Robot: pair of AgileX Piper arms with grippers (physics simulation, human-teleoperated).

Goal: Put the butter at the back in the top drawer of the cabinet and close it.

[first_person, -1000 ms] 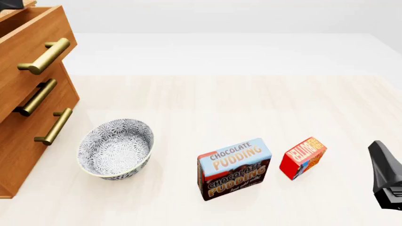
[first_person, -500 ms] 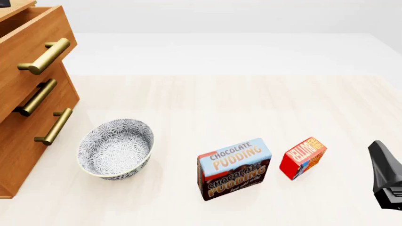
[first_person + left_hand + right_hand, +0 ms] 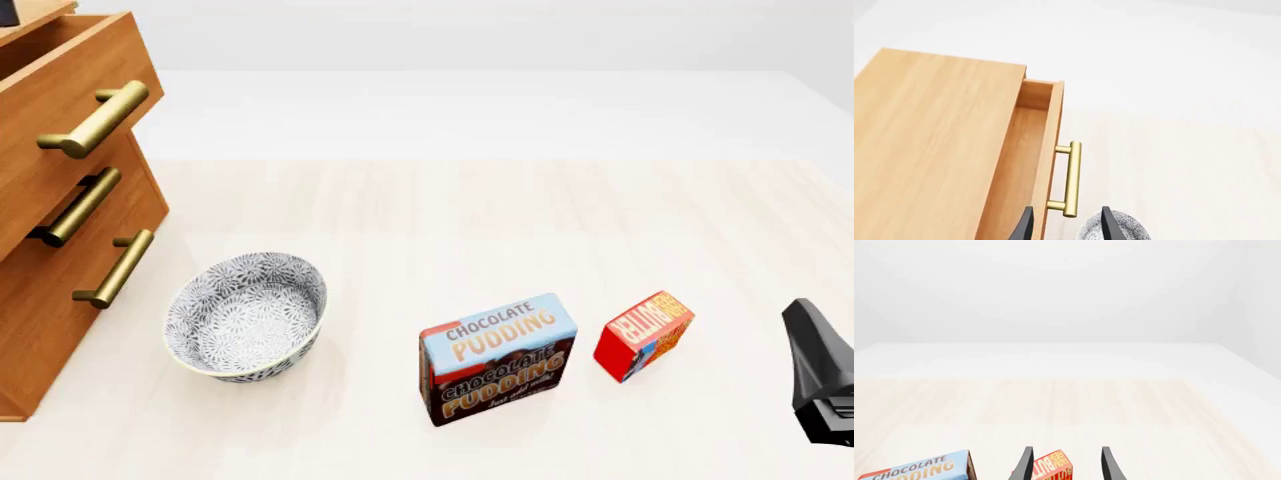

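Simulated tabletop [image 3: 467,220], blank white backdrop

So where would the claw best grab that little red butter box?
Probably across its two broad printed faces, coming down from above. The butter stands on a narrow edge, tilted a little, apart from the pudding box, so both faces are free. The right gripper, open, is only lined up with it in the wrist view.

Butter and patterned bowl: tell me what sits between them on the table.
The Chocolate Pudding box stands between the butter and the bowl, closer to the butter; the front view shows it.
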